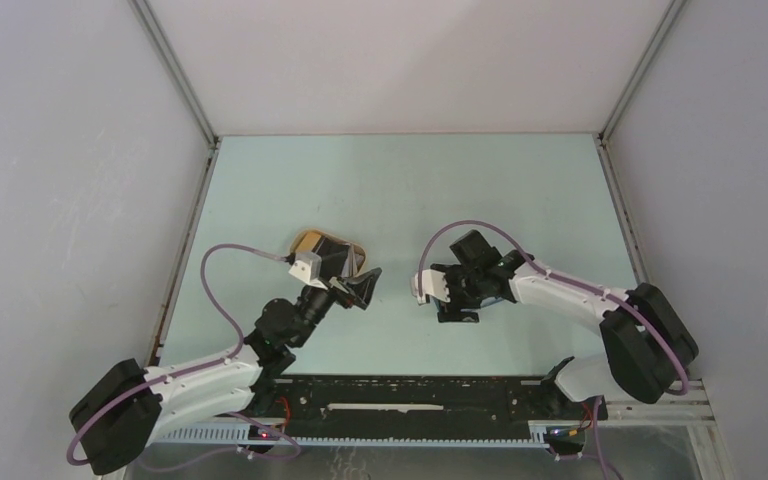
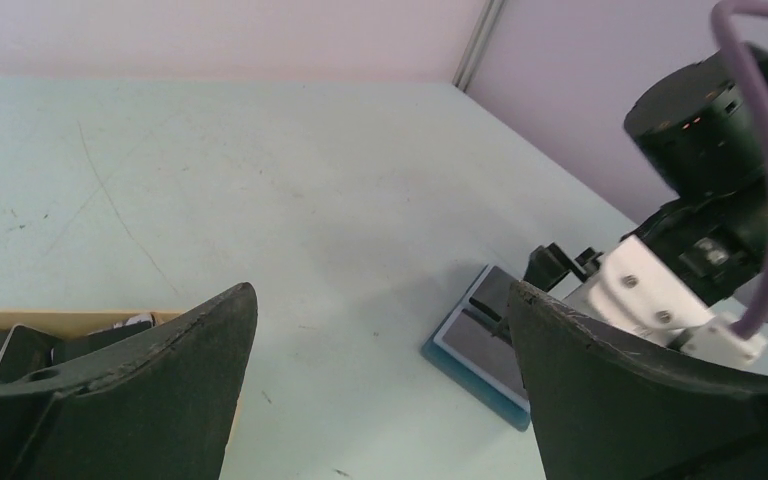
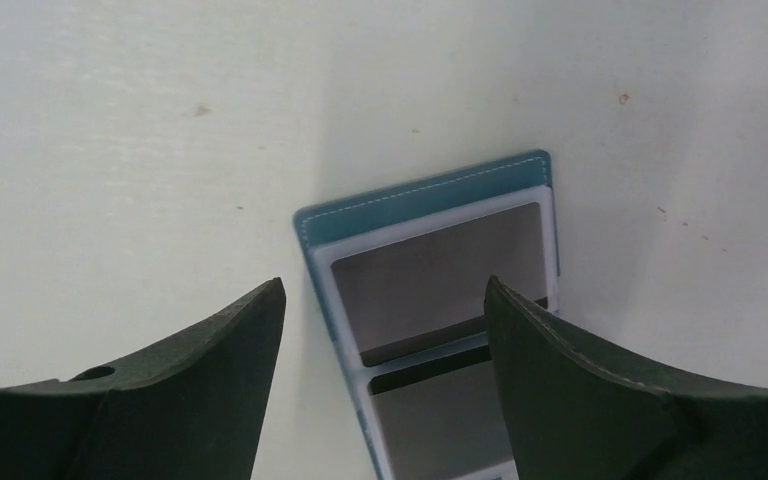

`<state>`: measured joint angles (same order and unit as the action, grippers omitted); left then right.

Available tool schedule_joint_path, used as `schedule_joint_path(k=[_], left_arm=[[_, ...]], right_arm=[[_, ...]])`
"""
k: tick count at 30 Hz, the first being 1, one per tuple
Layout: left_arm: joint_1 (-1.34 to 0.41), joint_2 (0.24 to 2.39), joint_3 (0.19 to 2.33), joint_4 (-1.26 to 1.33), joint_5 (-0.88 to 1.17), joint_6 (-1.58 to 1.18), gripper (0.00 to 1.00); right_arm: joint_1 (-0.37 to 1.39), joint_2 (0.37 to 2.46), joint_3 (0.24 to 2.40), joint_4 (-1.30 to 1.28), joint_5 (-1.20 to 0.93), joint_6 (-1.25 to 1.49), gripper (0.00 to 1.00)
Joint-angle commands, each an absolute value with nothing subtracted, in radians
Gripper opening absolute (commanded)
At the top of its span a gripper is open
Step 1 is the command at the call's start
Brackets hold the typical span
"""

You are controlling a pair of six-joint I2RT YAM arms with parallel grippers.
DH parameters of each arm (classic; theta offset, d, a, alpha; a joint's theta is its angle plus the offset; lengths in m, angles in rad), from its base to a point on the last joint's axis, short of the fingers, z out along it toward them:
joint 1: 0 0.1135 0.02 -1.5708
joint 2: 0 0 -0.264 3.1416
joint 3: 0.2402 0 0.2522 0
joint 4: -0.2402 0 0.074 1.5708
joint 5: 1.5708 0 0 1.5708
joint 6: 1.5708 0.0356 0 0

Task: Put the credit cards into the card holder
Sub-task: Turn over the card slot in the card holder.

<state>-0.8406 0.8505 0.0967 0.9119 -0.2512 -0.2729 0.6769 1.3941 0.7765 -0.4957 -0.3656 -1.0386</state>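
Note:
The card holder [image 3: 420, 200] lies open and flat on the table, teal with a pale inner frame and grey credit cards [image 3: 440, 270] showing in its slots. My right gripper [image 3: 385, 295] hovers just above it, open, fingers astride the holder and holding nothing. From the left wrist view the card holder [image 2: 475, 350] sits under the right gripper's fingers [image 2: 550, 265]. My left gripper [image 2: 380, 290] is open and empty, between the tray and the holder. More dark cards [image 2: 20, 350] lie in the tan tray [image 2: 60, 320]. From above, my left gripper [image 1: 365, 285] and right gripper [image 1: 447, 298] face each other.
The tan oval tray [image 1: 305, 240] sits beside the left wrist, partly covered by it. Grey walls with metal corner posts [image 1: 175, 70] enclose the pale green table [image 1: 400, 190]. A black rail [image 1: 410, 395] runs along the near edge.

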Motion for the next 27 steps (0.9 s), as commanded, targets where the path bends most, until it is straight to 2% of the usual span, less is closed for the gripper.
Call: schedule_joint_path(k=[1, 27], left_arm=[[-0.834, 0.840, 0.070, 1.025, -0.246, -0.286, 1.00], [-0.834, 0.841, 0.052, 1.057, -0.234, -0.291, 1.00]], right_arm=[[0.693, 1.416, 0.770, -0.410, -0.279, -1.031, 0.82], [0.719, 1.456, 0.770, -0.408, -0.245, -1.032, 0.85]])
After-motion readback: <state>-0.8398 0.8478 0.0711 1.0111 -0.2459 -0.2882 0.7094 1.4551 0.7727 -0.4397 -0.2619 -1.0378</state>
